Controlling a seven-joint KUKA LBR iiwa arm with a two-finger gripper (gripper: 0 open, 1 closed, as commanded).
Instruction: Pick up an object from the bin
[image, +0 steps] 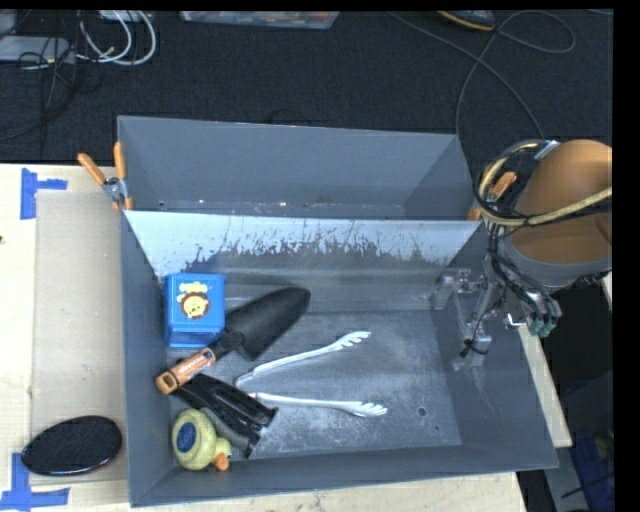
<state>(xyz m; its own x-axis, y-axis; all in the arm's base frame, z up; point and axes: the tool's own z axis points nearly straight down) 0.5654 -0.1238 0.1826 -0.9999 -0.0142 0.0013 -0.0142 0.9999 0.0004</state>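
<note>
My gripper (470, 345) hangs at the right side of the bin, close to the right wall, with nothing seen between its fingers. White plastic tongs (315, 375) lie in the middle of the bin floor, well to the left of the gripper, their two arms spreading towards the right. A black trowel with a brown handle (245, 330) lies further left.
A blue box with a yellow face (195, 308) stands at the left wall. A black brush-like thing (225, 403) and a yellow-green tape measure (195, 440) lie in the front left corner. The bin floor under the gripper is bare.
</note>
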